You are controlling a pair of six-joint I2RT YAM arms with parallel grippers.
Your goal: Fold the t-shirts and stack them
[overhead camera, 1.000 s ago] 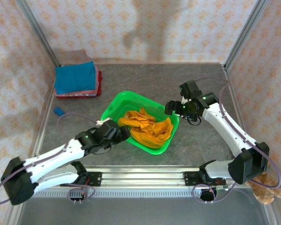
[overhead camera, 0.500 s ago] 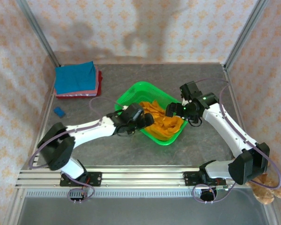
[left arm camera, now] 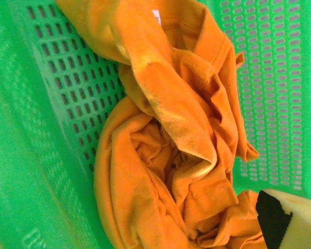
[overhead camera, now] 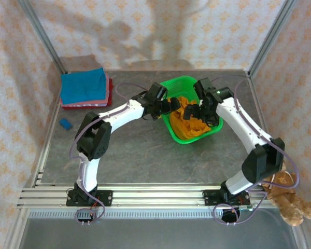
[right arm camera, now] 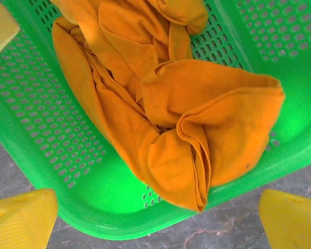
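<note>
Part of the task is judged done. A stack (overhead camera: 85, 92) of folded shirts is seen at the far left corner of the table (overhead camera: 145, 155), with a blue shirt (overhead camera: 82, 84) on top and pink and red edges showing beneath. The orange shirt (overhead camera: 184, 119) is not yet folded. It lies crumpled in the basket (overhead camera: 189, 139), which stands well apart from the stack, right of the table's middle.

The left hand (overhead camera: 166, 106) is held at the basket's left rim and the right hand (overhead camera: 199, 111) over its right side. Both are spread open and nothing is gripped. In the right wrist view the fingers (right arm camera: 20, 218) are seen wide apart, clear of the cloth.

What is judged to be left: the orange shirt is to be lifted out, spread, folded and set on the stack.
</note>
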